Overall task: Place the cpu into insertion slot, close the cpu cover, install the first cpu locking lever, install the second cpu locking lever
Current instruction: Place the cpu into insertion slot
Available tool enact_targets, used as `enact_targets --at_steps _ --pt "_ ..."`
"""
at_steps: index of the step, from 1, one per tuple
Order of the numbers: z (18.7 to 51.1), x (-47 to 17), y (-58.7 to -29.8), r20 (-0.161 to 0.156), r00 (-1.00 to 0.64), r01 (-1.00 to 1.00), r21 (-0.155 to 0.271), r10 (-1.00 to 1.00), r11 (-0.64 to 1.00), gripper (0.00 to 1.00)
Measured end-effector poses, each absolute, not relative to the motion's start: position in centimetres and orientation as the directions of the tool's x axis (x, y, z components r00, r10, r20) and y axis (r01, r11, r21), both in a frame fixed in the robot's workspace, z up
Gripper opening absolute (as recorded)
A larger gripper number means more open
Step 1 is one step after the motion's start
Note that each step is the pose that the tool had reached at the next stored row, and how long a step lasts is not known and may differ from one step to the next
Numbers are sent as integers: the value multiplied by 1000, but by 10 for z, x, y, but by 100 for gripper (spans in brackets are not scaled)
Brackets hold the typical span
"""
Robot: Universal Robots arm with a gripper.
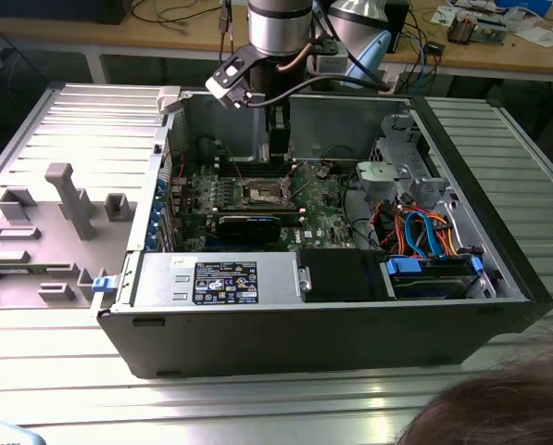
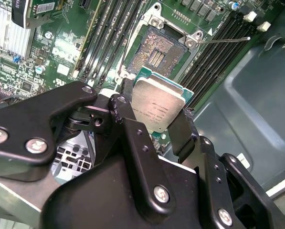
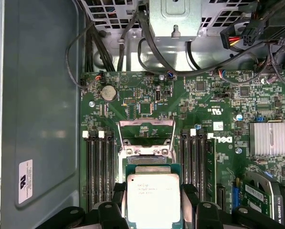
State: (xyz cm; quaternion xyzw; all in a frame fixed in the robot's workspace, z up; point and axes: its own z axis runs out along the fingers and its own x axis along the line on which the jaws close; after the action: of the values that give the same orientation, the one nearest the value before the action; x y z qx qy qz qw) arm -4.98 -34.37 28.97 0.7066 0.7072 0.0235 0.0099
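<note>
My gripper [image 2: 157,110] is pinching the cpu [image 2: 154,98] by two opposite edges, one black finger [image 2: 124,102] on each side and the silvery face turned up toward both wrist cameras. In the exterior view, the gripper [image 1: 278,148] hangs inside the open computer case [image 1: 498,269], near its far wall and over the middle of the green motherboard [image 1: 322,222].

What matters is the offset between chip and socket. In the first wrist view, the cpu [image 3: 153,198] sits just short of the insertion slot [image 3: 147,151], which lies straight ahead of the chip's leading edge, between the two banks of memory slots [image 3: 98,167]. The chip's sides look square with the socket's rim, so I judge the turn about right and the gap mostly along that one line. In the second wrist view, the insertion slot [image 2: 156,56] is bare, its contact field exposed, and the chip is clear of it.

The cpu cover [image 3: 146,123] stands swung open at the slot's far edge, and a thin locking lever [image 2: 223,40] is splayed out beside it.
</note>
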Motion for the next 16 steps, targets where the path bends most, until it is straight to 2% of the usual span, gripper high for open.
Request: enact_targets --at_steps 16 --pt "286 -50 -344 19 -1 999 47 1000 0 54"
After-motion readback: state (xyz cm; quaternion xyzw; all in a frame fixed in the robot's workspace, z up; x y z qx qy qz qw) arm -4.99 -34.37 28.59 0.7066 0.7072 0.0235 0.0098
